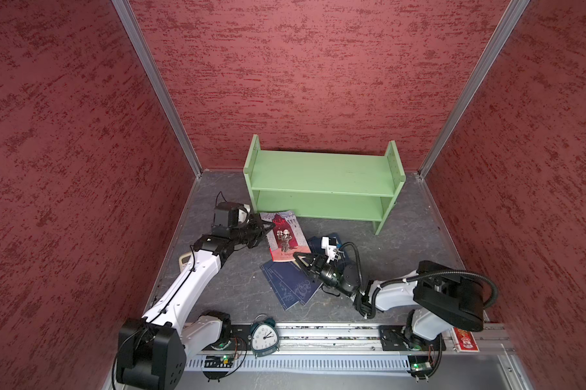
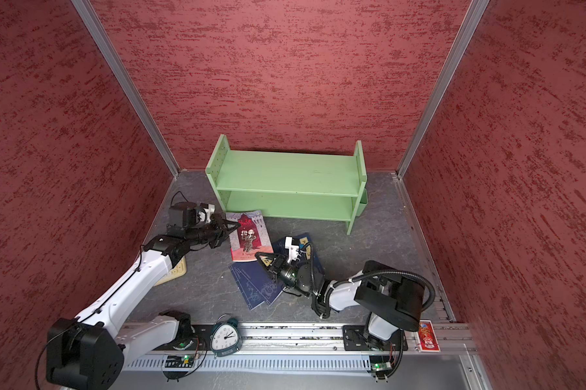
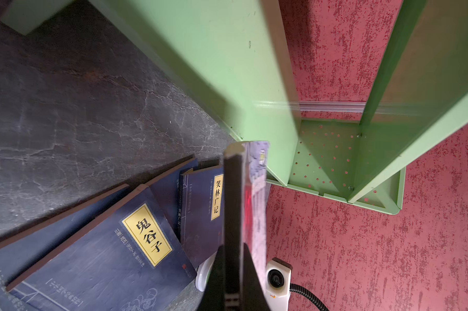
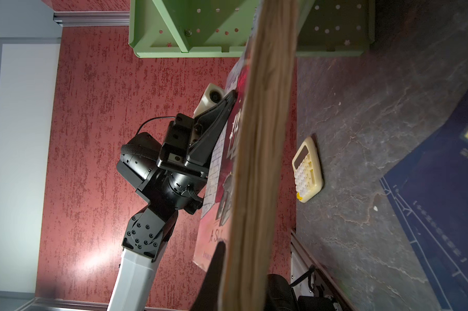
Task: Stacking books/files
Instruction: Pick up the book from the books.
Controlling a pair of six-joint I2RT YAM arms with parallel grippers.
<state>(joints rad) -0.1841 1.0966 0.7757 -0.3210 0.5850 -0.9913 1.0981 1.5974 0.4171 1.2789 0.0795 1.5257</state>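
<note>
Tabletop (image 1: 403, 263) grey-veined, books (image 1: 286, 287) strewn, walls (image 1: 318, 67) red

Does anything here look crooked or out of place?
Yes. The navy books lie fanned and overlapping, not squared. The red illustrated book is clamped at opposite ends by the left gripper and right gripper.
</note>
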